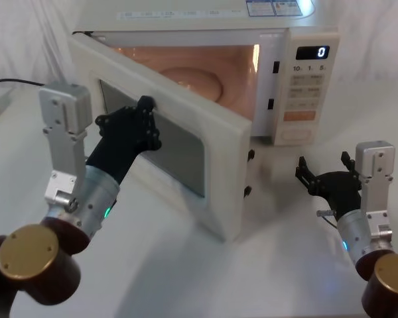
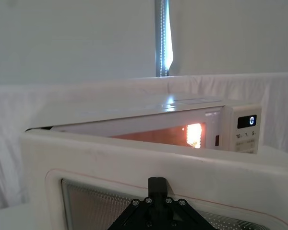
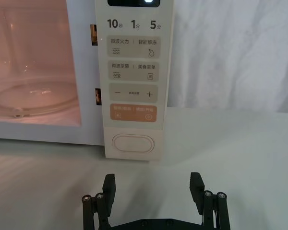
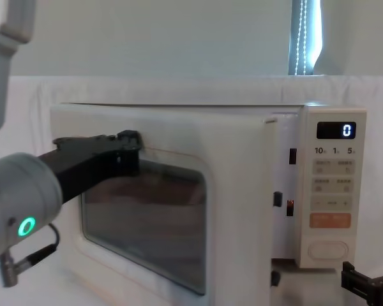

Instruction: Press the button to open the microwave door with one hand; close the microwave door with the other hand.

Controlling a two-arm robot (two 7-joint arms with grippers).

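- The microwave (image 1: 265, 40) stands on a white table (image 1: 172, 265), its black display (image 1: 313, 52) showing a white 0 and its inside lit orange.
- The microwave door (image 1: 219, 165) hangs partly open, hinged at the microwave's left side and swung out toward the robot, its free edge well clear of the body.
- The left gripper (image 1: 144, 112) reaches forward from the lower left, and its black fingertips rest against the door's outer face at the upper edge of the dark window (image 1: 179, 149); the head and chest views show them together, pressed to the door, with nothing between them.
- The right gripper (image 1: 324, 167) hovers low over the table in front of the control panel (image 3: 133, 76), apart from it; its jaws are spread wide and empty.
- The button (image 3: 133, 143) sits at the bottom of the panel, under the orange key (image 3: 133, 113), directly ahead of the right gripper and not touched by it.
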